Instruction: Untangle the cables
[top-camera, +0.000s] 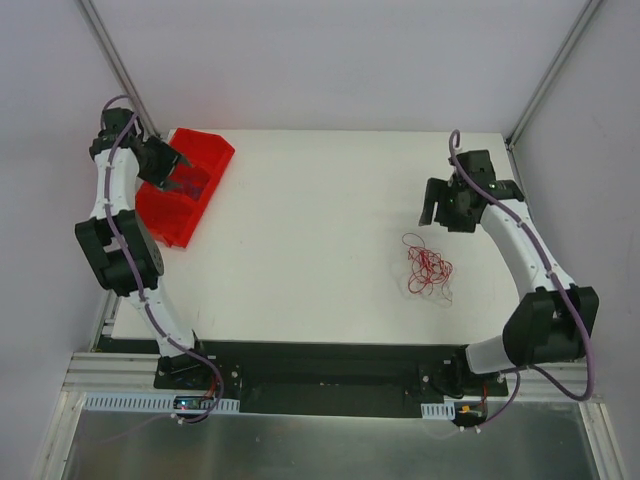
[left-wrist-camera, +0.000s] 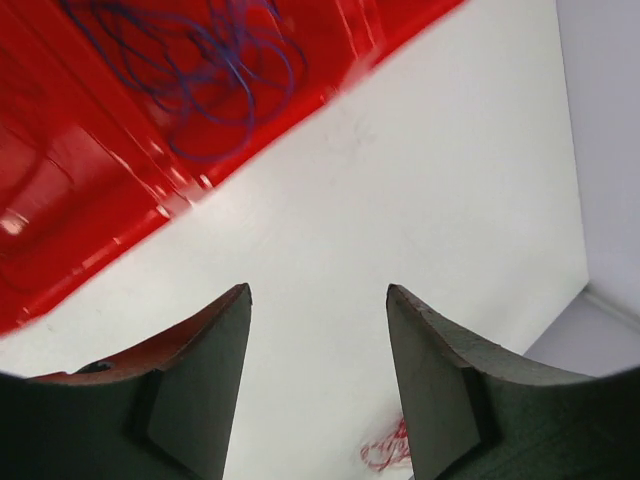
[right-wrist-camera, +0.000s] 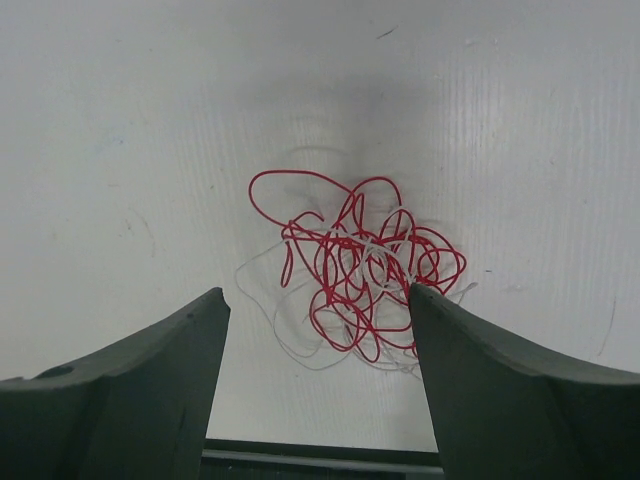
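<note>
On the right half of the white table (top-camera: 300, 220), the cables (top-camera: 428, 268) lie in one loose clump: mostly red loops with a pale grey-white wire (right-wrist-camera: 285, 340) threaded through the near side. The right gripper (top-camera: 447, 218) hangs just on the far side of the clump, jaws spread, nothing between them. In the wrist view, the tangle (right-wrist-camera: 365, 280) sits off-centre toward the right finger (right-wrist-camera: 500, 390). Its longer spread runs roughly across the jaw gap. One big red loop (right-wrist-camera: 275, 185) pokes out on the far-left side, and I'd judge that the easiest strand to pinch. The left gripper (top-camera: 170, 170) is over the red bin (top-camera: 205, 150), also open and empty, with a bluish-purple wire (left-wrist-camera: 215, 70) already coiled in the bin. It's well apart from the clump, so the right arm is clearly the nearer one.
</note>
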